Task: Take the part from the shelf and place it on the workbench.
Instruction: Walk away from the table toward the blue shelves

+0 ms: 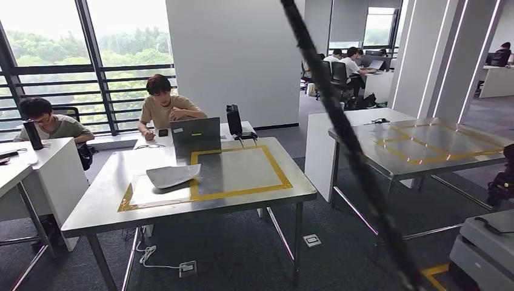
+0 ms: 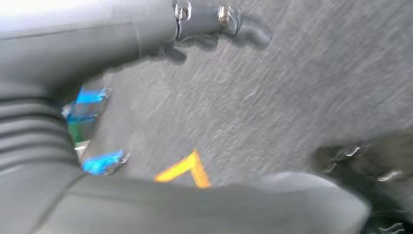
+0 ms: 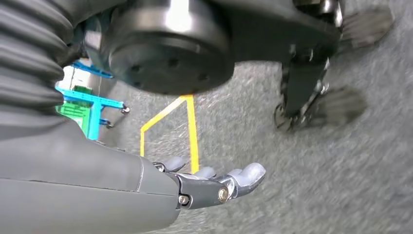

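The head view faces a stainless-steel worktop (image 1: 242, 188) with a yellow tape rectangle (image 1: 209, 176) on it, on which a pale grey flat sheet-like piece (image 1: 173, 175) lies. Whether that is the task's part cannot be told, and the frames do not show a shelf to take one from.

Both arms hang over the dark grey carpet floor (image 3: 302, 185). The right robot hand (image 3: 214, 183) has its fingers stretched out and apart, gripping nothing. The left robot hand (image 2: 214, 29) is blurred; its fingers look loosely extended and empty, though that is uncertain.

The worktop lies ahead and slightly left, so the left arm seems nearer it. Neither hand is raised toward anything yet.
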Motion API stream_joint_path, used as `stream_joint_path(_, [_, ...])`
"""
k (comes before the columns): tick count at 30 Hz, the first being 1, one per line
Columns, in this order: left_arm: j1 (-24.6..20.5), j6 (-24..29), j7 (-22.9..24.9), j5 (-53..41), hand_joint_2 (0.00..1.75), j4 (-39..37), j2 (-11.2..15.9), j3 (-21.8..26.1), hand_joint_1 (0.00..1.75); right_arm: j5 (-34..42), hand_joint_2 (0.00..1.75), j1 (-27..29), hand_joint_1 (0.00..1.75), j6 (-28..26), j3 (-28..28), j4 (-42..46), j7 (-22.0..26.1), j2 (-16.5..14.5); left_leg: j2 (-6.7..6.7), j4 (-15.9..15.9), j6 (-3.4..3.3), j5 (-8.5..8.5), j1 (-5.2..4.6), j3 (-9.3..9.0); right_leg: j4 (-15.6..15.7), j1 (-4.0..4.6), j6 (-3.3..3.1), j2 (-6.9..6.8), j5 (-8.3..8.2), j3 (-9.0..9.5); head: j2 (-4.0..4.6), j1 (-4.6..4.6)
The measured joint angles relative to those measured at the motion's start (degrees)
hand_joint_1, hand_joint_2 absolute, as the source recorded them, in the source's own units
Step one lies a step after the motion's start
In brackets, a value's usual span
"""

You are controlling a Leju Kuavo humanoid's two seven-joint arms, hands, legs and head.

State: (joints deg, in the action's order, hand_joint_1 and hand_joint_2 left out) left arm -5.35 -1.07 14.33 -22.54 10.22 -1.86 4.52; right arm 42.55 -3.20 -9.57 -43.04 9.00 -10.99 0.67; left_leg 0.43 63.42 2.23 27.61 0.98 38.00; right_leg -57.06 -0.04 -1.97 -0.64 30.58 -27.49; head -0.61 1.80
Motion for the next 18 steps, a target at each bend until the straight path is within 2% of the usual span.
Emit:
stream_joint_path(2, [1.9, 0.1, -0.3, 1.0, 1.75, 0.0, 0.1, 0.0, 0.0, -1.7, 1.75, 0.5, 0.0, 0.3, 2.1, 0.7, 0.2, -0.3, -0.2, 6.9, 0.1, 4.52, -0.05, 2.11, -0.1, 0.26, -0.49, -0.07, -0.58, -0.82, 0.0, 0.02])
stream_joint_path(3, [2.8, 0.1, -0.6, 1.6, 1.75, -0.1, 0.2, 0.0, 0.0, -2.9, 1.75, 0.6, 0.0, 0.6, 3.4, 1.3, 0.4, -0.4, -0.24, 9.4, 0.09, 5.45, -0.07, 2.62, -0.2, 0.4, -0.56, -0.08, -0.82, -1.29, 0.0, 0.02])
stream_joint_path(4, [3.7, 0.1, -0.9, 2.2, 1.75, -0.2, 0.3, 0.0, 0.0, -4.1, 1.75, 0.7, 0.0, 0.9, 4.5, 1.9, 0.8, -0.5, -0.26, 10.1, -0.01, 5.28, -0.12, 2.22, -0.4, 0.5, -0.56, -0.08, -1.03, -1.75, 0.0, 0.01])
stream_joint_path(5, [4.6, 0.2, -1.3, 2.9, 1.75, -0.4, 0.4, 0.0, 0.0, -5.3, 1.75, 0.6, 0.0, 1.1, 5.5, 2.6, 1.1, -0.6, -0.27, 8.8, -0.19, 4.3, -0.18, 0.8, -0.6, 0.57, -0.52, -0.08, -1.18, -2.14, 0.0, 0.01])
stream_joint_path(7, [6.3, 0.3, -2.1, 4.2, 1.75, -0.7, 0.6, 0.0, 0.0, -7.9, 1.75, 0.5, 0.0, 1.7, 7.5, 4.4, 1.8, -0.7, -0.26, 1.6, -0.83, 2.19, -0.42, -4.31, -0.8, 0.67, -0.32, -0.13, -1.38, -2.6, 0.0, 0.0])
stream_joint_path(8, [7.0, 0.3, -2.6, 4.9, 1.75, -0.9, 0.7, 0.0, 0.0, -9.2, 1.75, 0.5, 0.0, 2.0, 8.7, 5.3, 2.2, -0.7, -0.25, -1.5, -1.13, 1.56, -0.56, -6.45, -0.9, 0.73, -0.13, -0.18, -1.46, -2.71, -0.01, -0.02])
stream_joint_path(9, [7.7, 0.4, -3.1, 5.6, 1.75, -0.9, 0.7, 0.0, 0.0, -10.6, 1.75, 0.4, 0.0, 2.3, 10.0, 6.1, 2.6, -0.8, -0.23, -3.7, -1.44, 1.46, -0.7, -7.85, -1.1, 0.78, 0.11, -0.23, -1.51, -2.77, -0.01, -0.02])
stream_joint_path(11, [8.9, 0.4, -4.1, 7.1, 1.75, -0.9, 0.8, -0.1, 0.0, -13.3, 1.75, 0.5, 0.0, 2.9, 12.7, 7.4, 3.3, -0.8, -0.24, -4.8, -1.85, 1.43, -0.84, -8.34, -1.1, 0.89, 0.5, -0.34, -1.49, -2.81, -0.01, -0.05])
stream_joint_path(14, [10.2, 0.5, -5.4, 9.2, 1.75, -0.2, 0.8, -0.4, 0.0, -17.3, 1.75, 1.4, 0.0, 3.8, 16.6, 8.6, 4.3, -0.8, -0.24, -5.3, -2.0, 1.3, -0.86, -8.24, -0.9, 1.07, -0.59, -0.36, -1.55, -2.86, -0.01, -0.07])
stream_joint_path(15, [10.5, 0.5, -5.9, 9.9, 1.31, 0.3, 0.9, -0.5, 0.0, -18.6, 1.75, 2.0, 0.0, 4.1, 18.0, 8.9, 4.7, -0.8, -0.23, -5.3, -2.08, 1.24, -0.91, -8.16, -0.8, 1.05, -0.72, -0.34, -1.81, -2.9, -0.02, -0.09])
stream_joint_path(18, [11.0, 0.5, -7.5, 12.1, 0.0, 1.9, 1.0, -0.8, 0.0, -22.9, 0.44, 4.0, 0.0, 5.0, 22.2, 9.7, 5.8, -0.8, -0.15, -5.2, -2.38, 1.16, -1.02, -7.92, -0.5, 0.96, 0.02, -0.25, -2.26, -2.91, -0.02, -0.09])
